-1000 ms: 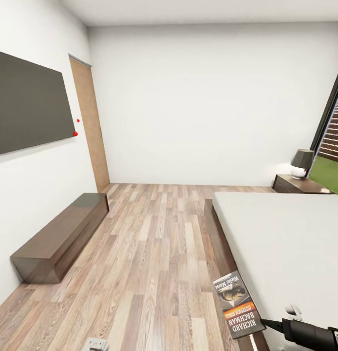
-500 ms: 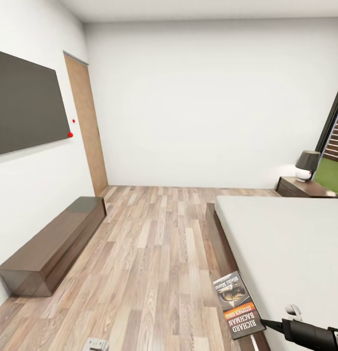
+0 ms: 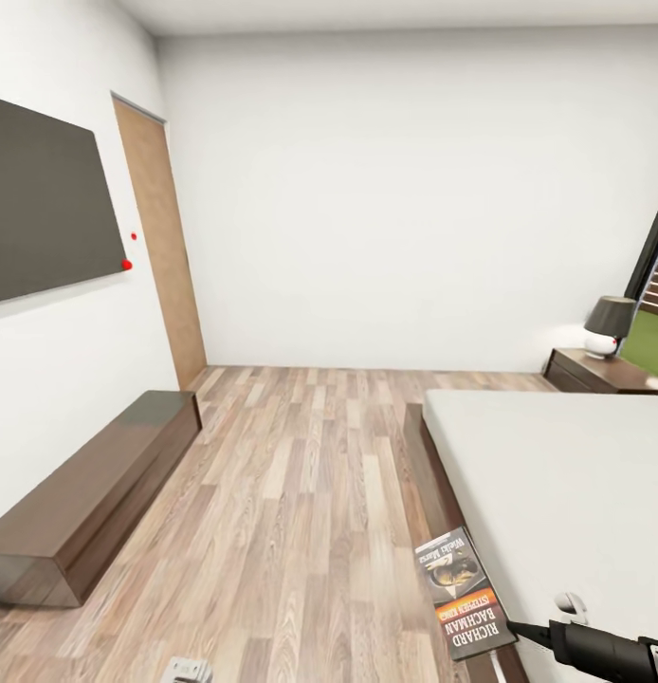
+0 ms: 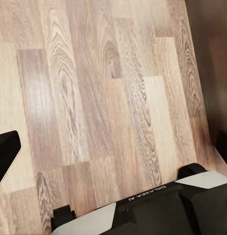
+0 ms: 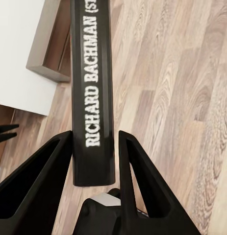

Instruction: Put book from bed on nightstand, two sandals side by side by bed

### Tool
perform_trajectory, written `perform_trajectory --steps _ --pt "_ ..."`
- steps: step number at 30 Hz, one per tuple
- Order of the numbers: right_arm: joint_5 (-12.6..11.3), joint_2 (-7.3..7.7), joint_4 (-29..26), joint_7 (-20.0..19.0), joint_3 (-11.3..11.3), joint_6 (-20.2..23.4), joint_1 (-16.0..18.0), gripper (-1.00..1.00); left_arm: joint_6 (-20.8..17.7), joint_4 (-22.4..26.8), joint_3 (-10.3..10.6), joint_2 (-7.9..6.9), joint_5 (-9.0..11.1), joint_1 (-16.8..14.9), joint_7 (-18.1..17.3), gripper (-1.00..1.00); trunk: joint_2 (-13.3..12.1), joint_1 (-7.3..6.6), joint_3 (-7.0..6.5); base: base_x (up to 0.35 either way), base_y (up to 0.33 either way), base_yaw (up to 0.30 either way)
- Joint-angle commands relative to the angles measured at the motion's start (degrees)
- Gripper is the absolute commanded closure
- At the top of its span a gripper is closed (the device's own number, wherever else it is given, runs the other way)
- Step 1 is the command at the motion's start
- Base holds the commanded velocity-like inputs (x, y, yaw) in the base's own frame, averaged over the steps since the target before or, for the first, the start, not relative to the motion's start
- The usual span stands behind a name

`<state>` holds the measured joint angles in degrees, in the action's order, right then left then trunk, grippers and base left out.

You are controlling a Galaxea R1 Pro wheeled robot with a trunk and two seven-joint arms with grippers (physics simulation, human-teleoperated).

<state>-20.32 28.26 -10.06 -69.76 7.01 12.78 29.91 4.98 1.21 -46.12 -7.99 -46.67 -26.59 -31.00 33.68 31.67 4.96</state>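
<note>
Thin paperback book with orange band [image 5: 92,93] clamped between closed right jaws [image 5: 95,147], carried beside grey-mattress bed [image 3: 566,474]. Left jaws [image 4: 113,152] spread, empty. Remaining: dark-brown nightstand [image 3: 599,372] far ahead; sandals untouched.

The book [image 3: 465,592] reads "RICHARD BACHMAN" on cover and spine [image 5: 92,93]; the left end effector's [image 4: 113,147] housing bears upside-down lettering, "GALAXEA AI".

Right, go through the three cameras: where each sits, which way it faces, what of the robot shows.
Head view: high on the robot, facing down the bedroom along the bed; the right tool shows at the lower edge.
Left wrist view: on the left arm, facing the plank floor; its dark fingers spread wide.
Right wrist view: on the right arm, fingers flanking the book's spine.
Shared: head and right wrist both show the book.
</note>
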Motion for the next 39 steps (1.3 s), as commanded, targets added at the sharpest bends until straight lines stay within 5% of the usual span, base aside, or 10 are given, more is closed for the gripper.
perform_trajectory --steps 1,12,16,19,21,39 --pt "-0.7 0.04 0.0 -0.1 0.2 0.6 0.1 1.0 0.3 0.0 -0.4 -0.01 -0.6 0.0 -0.1 -1.0 0.1 0.05 0.11 0.319 0.0 0.0" --pt "-0.7 0.04 0.0 0.1 0.2 0.6 0.1 1.0 0.2 -0.1 -0.2 1.2 -1.4 0.3 -0.3 -1.0 0.1 0.05 0.11 0.321 0.0 0.0" --pt "-0.7 0.04 0.0 0.0 0.2 0.6 0.1 1.0 0.3 -0.1 0.4 3.13 -5.7 3.5 -0.2 -1.0 0.1 0.05 0.11 0.319 0.0 0.0" --pt "-0.7 0.04 0.0 -0.1 0.2 0.6 0.1 1.0 0.4 0.0 0.6 4.01 -11.1 5.0 -0.1 -1.0 0.1 0.05 0.11 0.306 0.0 0.0" --pt "-0.7 0.04 0.0 -0.1 0.2 0.6 0.1 1.0 0.5 0.0 0.5 4.09 -12.0 5.2 0.0 -1.0 0.1 0.05 0.11 0.301 0.0 0.0" --pt "-0.7 0.04 0.0 -0.1 0.2 0.6 0.1 1.0 0.6 0.0 0.4 4.05 -12.4 5.3 3.3 -1.0 0.1 0.05 0.11 0.308 0.0 0.0"
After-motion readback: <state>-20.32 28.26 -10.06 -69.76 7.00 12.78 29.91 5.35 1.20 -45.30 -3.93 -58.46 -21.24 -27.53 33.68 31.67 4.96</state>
